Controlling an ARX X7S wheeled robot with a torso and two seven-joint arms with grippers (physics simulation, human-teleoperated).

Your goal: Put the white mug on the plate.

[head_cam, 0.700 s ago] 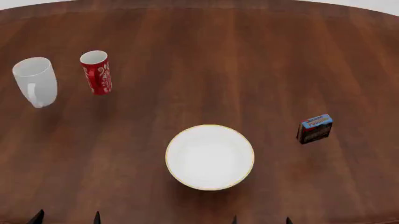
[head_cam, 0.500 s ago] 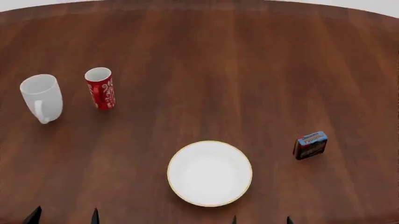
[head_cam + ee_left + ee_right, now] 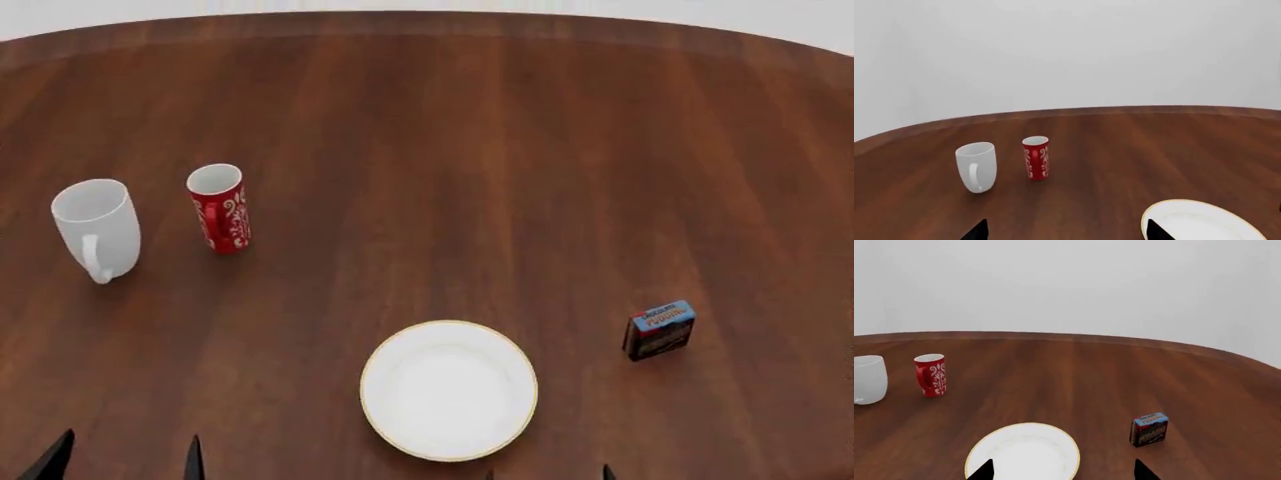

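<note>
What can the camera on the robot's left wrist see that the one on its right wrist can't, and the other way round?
Only the left wrist view shows the white mug whole, handle included. Only the right wrist view shows the small blue and dark box, almost the whole plate and the mug cut off at the picture's edge. Both show the red patterned mug beside the white one, the brown wooden table, the pale wall behind, and two dark fingertips spread apart.
</note>
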